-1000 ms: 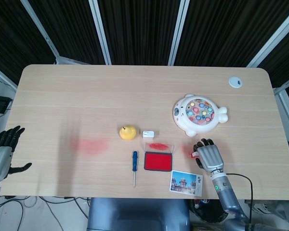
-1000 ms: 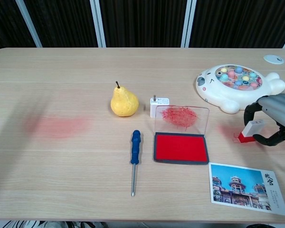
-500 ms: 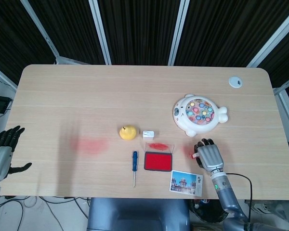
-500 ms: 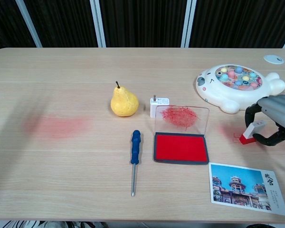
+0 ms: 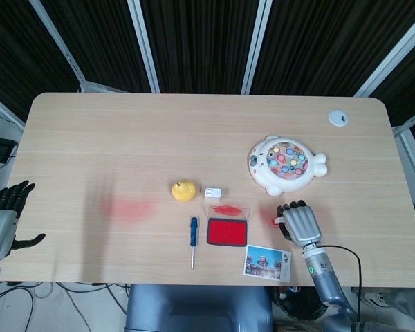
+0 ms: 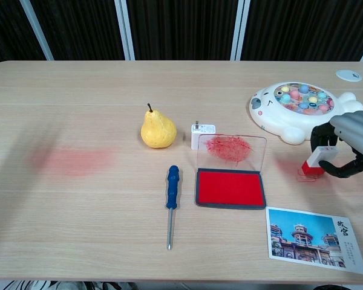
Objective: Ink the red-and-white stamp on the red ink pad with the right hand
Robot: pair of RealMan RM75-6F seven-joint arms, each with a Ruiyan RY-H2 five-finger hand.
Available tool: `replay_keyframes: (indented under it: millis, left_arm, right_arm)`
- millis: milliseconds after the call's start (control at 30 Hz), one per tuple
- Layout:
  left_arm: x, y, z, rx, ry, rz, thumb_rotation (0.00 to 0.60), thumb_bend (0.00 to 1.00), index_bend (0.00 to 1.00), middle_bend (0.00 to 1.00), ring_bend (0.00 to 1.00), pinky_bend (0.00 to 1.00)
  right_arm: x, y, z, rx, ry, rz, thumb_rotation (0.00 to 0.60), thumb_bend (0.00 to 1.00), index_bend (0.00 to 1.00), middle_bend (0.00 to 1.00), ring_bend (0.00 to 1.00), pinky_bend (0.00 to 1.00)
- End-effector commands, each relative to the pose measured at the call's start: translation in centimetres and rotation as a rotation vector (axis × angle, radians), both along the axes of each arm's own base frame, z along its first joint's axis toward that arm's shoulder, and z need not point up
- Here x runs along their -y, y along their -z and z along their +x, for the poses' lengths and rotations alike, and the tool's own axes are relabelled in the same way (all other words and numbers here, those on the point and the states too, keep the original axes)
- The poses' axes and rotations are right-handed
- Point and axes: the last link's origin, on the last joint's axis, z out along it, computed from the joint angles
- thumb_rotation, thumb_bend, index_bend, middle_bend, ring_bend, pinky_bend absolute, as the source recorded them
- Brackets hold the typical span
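Bench (image 6: 97,96): carries everything.
Ink pad (image 6: 230,188): open, well left of the stamp.
Right hand (image 6: 349,144): fingers (image 6: 320,134) curled around the stamp.
Left hand (image 5: 1,225): fingers spread, empty.
Stamp (image 6: 315,161): tilted between the fingers, base just off the bench.
Postcard (image 6: 314,239): writing too small to read.

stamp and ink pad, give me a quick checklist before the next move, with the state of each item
1. Right hand on the stamp: ok, fingers curl around it.
2. Stamp off the table: ok, its red base looks barely above the wood.
3. Ink pad open: ok, clear lid stands up at its back edge, red surface bare.
4. Path from stamp to pad: ok, only bare wood between; the postcard lies nearer the front edge.
5. Fish toy clearance: ok, but it sits close behind the hand.
6. Left hand out of the way: ok, open at the far left edge.
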Motion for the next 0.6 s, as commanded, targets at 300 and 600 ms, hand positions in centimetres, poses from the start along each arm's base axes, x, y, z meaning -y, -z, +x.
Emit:
replay_keyframes:
  millis: [300,600]
  left_arm:
    - [0.0,0.0,0.1,-0.001,0.003,-0.001,0.600,0.00,0.00,0.00,0.00,0.00]
    - [0.0,-0.1,0.0,-0.002,0.004,0.002,0.600,0.00,0.00,0.00,0.00,0.00]
  right_arm:
    - [-2.4,-0.5,4.4,0.035,-0.092,0.058,0.600,0.61,0.73,0.60,0.46,0.41]
    - [-3.6,1.4,10.8,0.054,-0.163,0.112,0.600,0.62,0.75,0.61,0.48,0.46]
